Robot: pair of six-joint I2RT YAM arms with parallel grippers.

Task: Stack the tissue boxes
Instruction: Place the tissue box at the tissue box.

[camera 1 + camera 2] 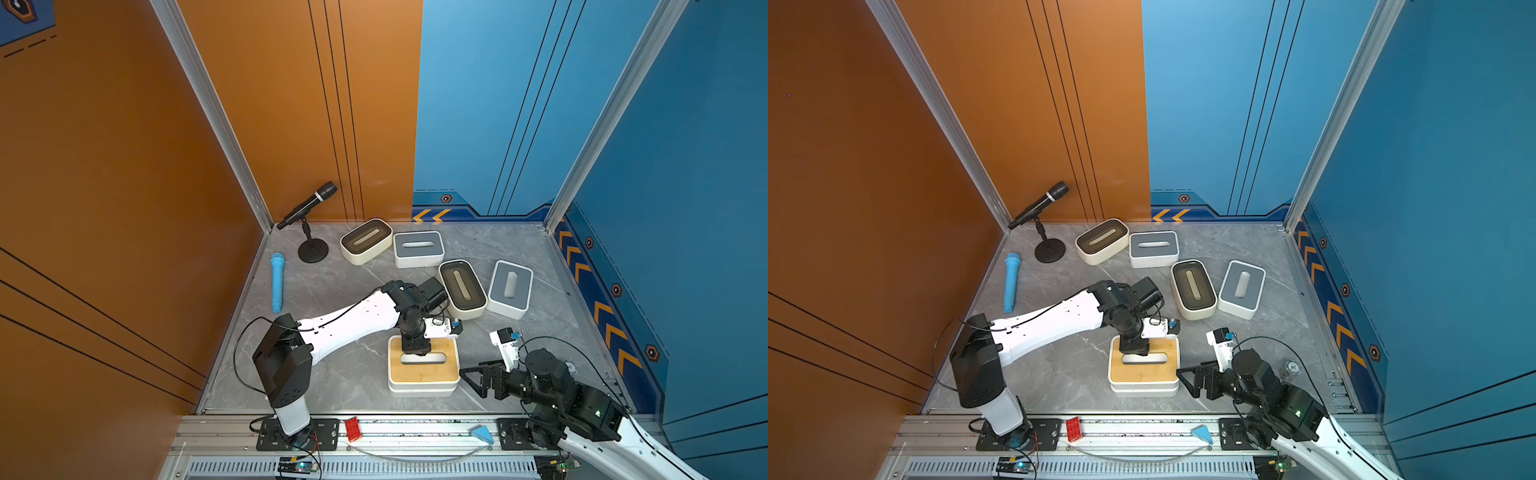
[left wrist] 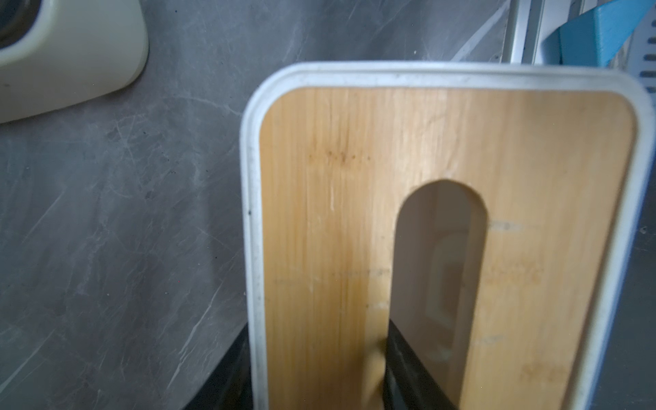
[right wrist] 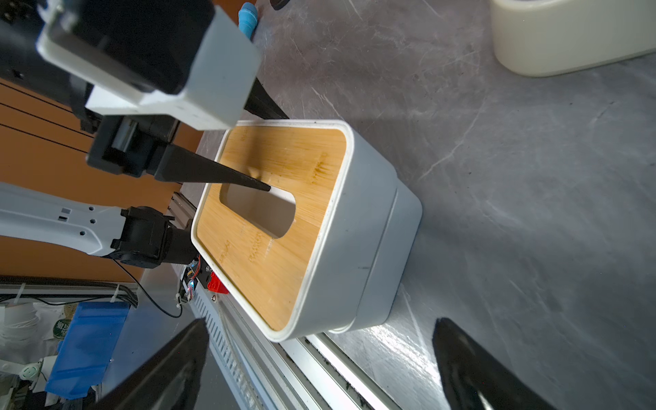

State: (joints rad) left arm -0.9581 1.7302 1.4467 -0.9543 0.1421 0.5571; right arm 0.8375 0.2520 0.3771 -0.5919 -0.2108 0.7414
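A bamboo-lidded tissue box (image 1: 424, 370) (image 1: 1144, 368) sits on top of a white tissue box (image 1: 422, 390) near the table's front middle. My left gripper (image 1: 415, 349) (image 2: 319, 372) is shut on the bamboo box's far long side. One finger reaches into the lid's slot and the other stays outside the wall, as the right wrist view shows at the left gripper (image 3: 268, 149). My right gripper (image 1: 471, 380) (image 3: 319, 372) stands open just right of the stack, holding nothing. Two brown-lidded boxes (image 1: 366, 241) (image 1: 462, 289) and two grey-lidded boxes (image 1: 418, 248) (image 1: 510, 289) lie singly farther back.
A black microphone on a stand (image 1: 309, 216) and a blue toy microphone (image 1: 277, 282) occupy the back left. A red brick (image 1: 353, 428) and a blue wedge (image 1: 483, 434) rest on the front rail. Walls close in the left, back and right.
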